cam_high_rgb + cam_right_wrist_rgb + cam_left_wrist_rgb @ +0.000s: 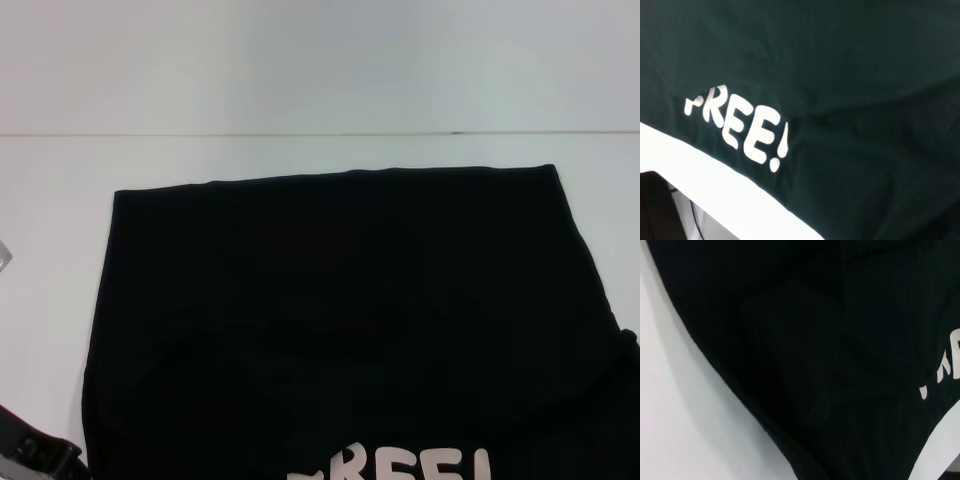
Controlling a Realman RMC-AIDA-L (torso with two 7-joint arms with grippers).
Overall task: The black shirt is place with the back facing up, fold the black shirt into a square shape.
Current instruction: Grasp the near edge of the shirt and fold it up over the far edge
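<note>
The black shirt (340, 300) lies partly on the white table (300, 150), its near part held up by my grippers, and fills most of the head view. Its far edge runs straight across. White letters "FREE!" (395, 468) face up at the near edge, cut off by the frame. The left wrist view looks down on the shirt (815, 340), where a darker folded layer shows and part of the letters (945, 365) sits at one side. The right wrist view shows the shirt (840, 75) with the word "FREE!" (737, 127), its F partly hidden. Part of my left arm (35, 450) shows at the lower left corner, beside the shirt. My right gripper is out of view.
Bare white tabletop (50, 250) lies left of the shirt and beyond its far edge, up to a white wall (320, 60). In the right wrist view the table's edge (700, 175) runs beside the shirt, with a dark object (655, 205) and a thin cable (695, 220) below it.
</note>
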